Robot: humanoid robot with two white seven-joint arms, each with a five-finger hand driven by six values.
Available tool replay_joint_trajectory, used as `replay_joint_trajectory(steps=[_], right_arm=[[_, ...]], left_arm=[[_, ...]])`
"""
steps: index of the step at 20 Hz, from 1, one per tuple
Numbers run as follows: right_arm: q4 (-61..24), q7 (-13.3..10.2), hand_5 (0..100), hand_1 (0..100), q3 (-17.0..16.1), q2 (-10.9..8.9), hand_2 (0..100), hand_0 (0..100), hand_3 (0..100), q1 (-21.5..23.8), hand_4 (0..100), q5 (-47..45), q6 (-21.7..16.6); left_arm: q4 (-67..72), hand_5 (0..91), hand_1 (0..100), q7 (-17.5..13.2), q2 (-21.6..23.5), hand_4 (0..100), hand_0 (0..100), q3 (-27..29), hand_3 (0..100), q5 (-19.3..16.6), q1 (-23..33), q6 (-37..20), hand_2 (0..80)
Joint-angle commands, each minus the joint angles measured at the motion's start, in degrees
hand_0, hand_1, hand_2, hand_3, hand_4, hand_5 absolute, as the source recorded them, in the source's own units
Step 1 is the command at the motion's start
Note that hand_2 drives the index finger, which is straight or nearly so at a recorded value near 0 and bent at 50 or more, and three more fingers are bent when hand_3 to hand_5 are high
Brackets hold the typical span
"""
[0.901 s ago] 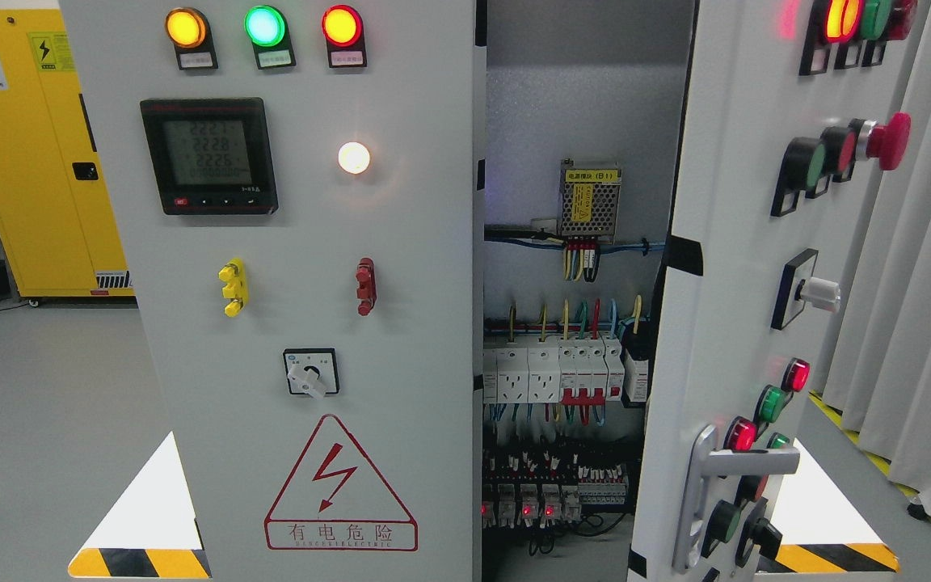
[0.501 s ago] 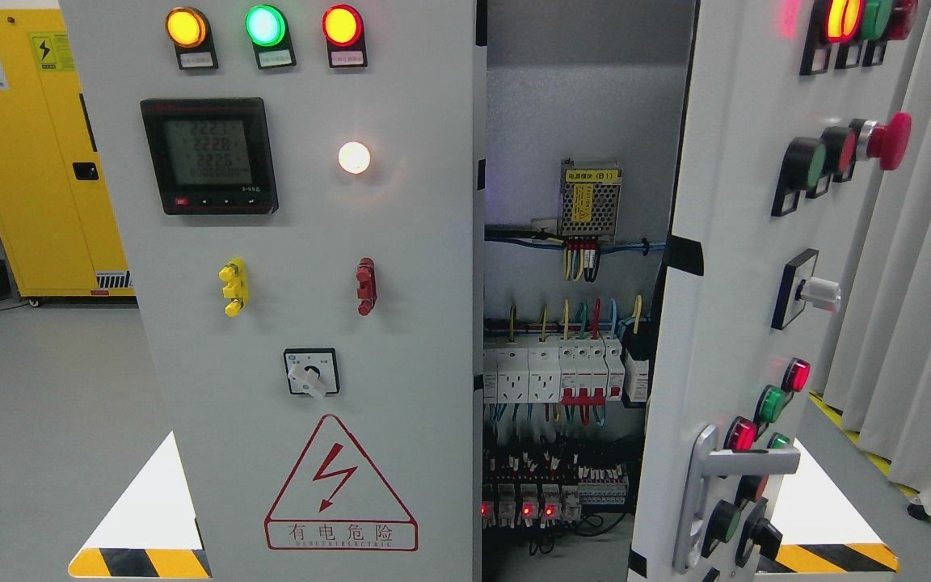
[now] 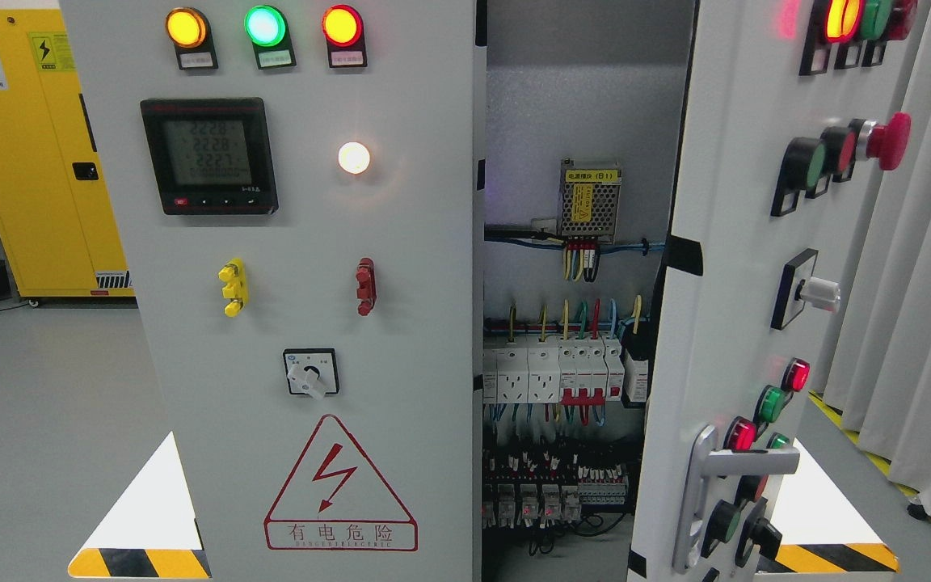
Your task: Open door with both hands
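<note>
A grey electrical cabinet fills the head view. Its left door [image 3: 401,356] faces me, closed, carrying four lit lamps [image 3: 264,26], a digital meter [image 3: 208,155], a rotary switch [image 3: 311,372] and a red warning triangle [image 3: 340,485]. The right door [image 3: 724,323] stands swung outward, seen nearly edge-on, with its silver handle [image 3: 708,485] low down and a red mushroom button [image 3: 890,141] higher up. Between the doors the cabinet interior [image 3: 570,339] shows breakers [image 3: 562,372], coloured wires and a power supply [image 3: 590,198]. Neither of my hands or arms appears in the frame.
A yellow cabinet [image 3: 29,162] stands at the back left on the grey floor [image 3: 37,420]. Grey curtains [image 3: 918,323] hang close behind the open right door. Black-and-yellow hazard tape [image 3: 861,440] runs along the floor at the right.
Doors hold their positions. The meter digits changed slightly, and the small red indicator lights at the bottom of the cabinet interior are now dimmer.
</note>
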Motion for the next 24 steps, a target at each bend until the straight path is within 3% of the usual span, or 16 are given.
replay_joint_trajectory(steps=[1,3,4,6,8,14,17,20,21,24], right_arm=[[0.1,0.0,0,3,0.4,-0.03,0,22,0,0.0,0,0.0,0.0],[0.1,0.0,0,3,0.4,-0.03,0,22,0,0.0,0,0.0,0.0],[0.1,0.0,0,3,0.4,-0.03,0,22,0,0.0,0,0.0,0.0],[0.1,0.1,0,3,0.3,-0.03,0,22,0,0.0,0,0.0,0.0],[0.1,0.1,0,3,0.3,-0.03,0,22,0,0.0,0,0.0,-0.1],[0.1,0.1,0,3,0.3,0.06,0,22,0,0.0,0,-0.1,-0.1],[0.2,0.1,0,3,0.2,0.06,0,22,0,0.0,0,-0.1,-0.1],[0.2,0.1,0,3,0.2,0.15,0,22,0,0.0,0,0.0,-0.1],[0.2,0.1,0,3,0.2,0.23,0,22,0,0.0,0,0.0,-0.1],[0.4,0.1,0,4,0.1,0.23,0,22,0,0.0,0,-0.1,-0.1]], left_arm=[[-25.3,0.0,0,0.0,7.2,0,0,-0.6,0,0.1,5.5,-0.3,0.0],[-35.5,0.0,0,-1.4,9.2,0,0,-0.8,0,0.1,8.4,-0.3,0.0],[-40.3,0.0,0,-3.7,10.2,0,0,-0.8,0,0.2,10.0,-0.4,0.0],[-46.0,0.0,0,-12.1,12.7,0,0,-0.8,0,1.2,11.2,-0.7,0.0],[-49.1,0.0,0,-20.2,14.9,0,0,-0.7,0,4.9,11.4,-2.5,0.0],[-68.3,0.0,0,-21.3,21.8,0,0,-0.8,0,13.6,14.4,-2.7,0.0],[-79.6,0.0,0,-21.4,27.6,0,0,-1.0,0,21.6,15.6,-2.4,0.0],[-86.7,0.0,0,-21.9,34.0,0,0,-2.9,0,24.8,15.6,-2.4,0.0],[-88.2,0.0,0,-22.8,35.6,0,0,-2.9,0,25.4,15.6,-2.4,0.0],[-91.5,0.0,0,-31.2,39.6,0,0,-3.0,0,28.8,15.5,-2.6,0.0]])
